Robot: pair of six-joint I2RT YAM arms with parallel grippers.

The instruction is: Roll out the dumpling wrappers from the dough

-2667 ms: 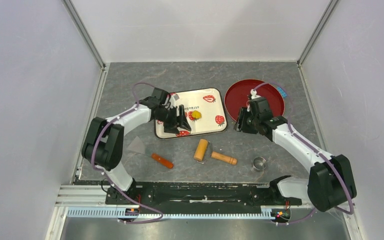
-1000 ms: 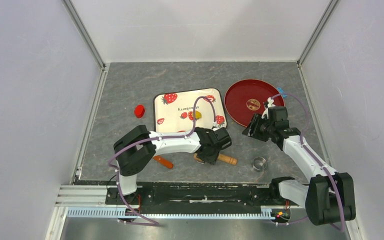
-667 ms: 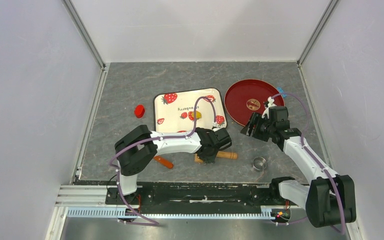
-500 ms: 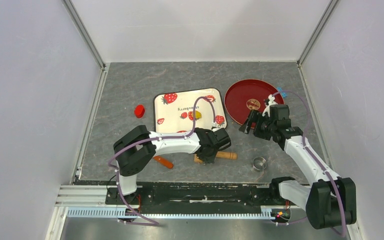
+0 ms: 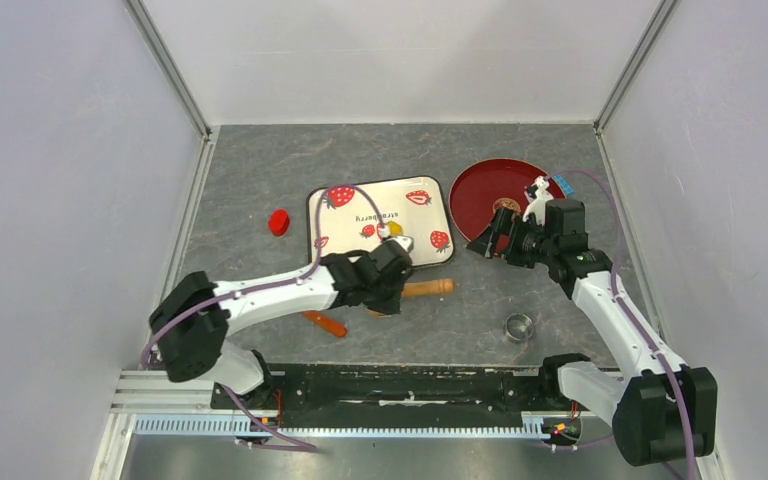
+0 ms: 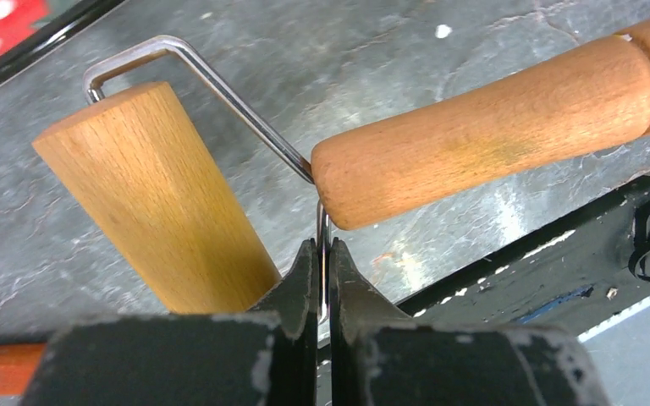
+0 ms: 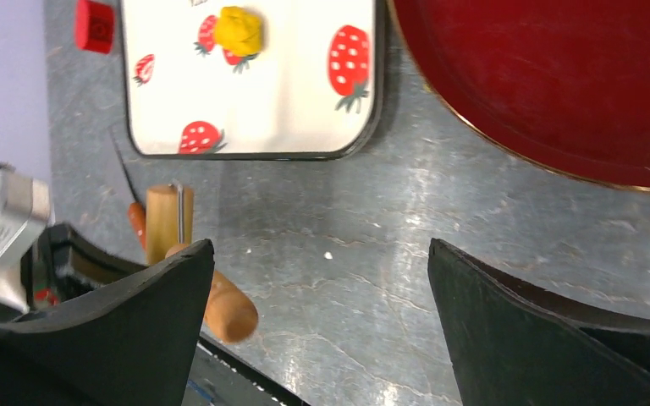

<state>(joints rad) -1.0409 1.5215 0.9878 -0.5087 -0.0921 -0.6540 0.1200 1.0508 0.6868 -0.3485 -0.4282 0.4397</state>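
The left pincer (image 6: 322, 254) is clamped shut on the thin metal wire (image 6: 245, 110) that joins the wooden roller's drum (image 6: 156, 194) to its handle (image 6: 491, 135). Its two fingers meet on the wire just below the end of the handle. In the overhead view the roller (image 5: 422, 288) lies just in front of the tray's near edge, its handle pointing to the right. Whether it rests on the tabletop (image 5: 260, 160) or hangs just above it cannot be told.

The dough (image 7: 239, 30) is a small yellow lump on the white strawberry-print tray (image 7: 288, 93), beside one of the printed strawberries. From overhead the dough (image 5: 393, 229) shows near the middle of the tray (image 5: 425, 215), partly hidden behind the left arm's cable.

The right pincer (image 7: 322, 321) stands wide, with nothing between its fingers (image 7: 135, 313). It hangs over bare tabletop at the near-left edge of the red plate (image 5: 500, 185), between plate and tray.

A small red block (image 5: 279, 221) sits left of the tray. A tool with an orange handle (image 5: 322, 322) lies by the left arm, and a metal ring (image 5: 518, 326) lies near the right arm.
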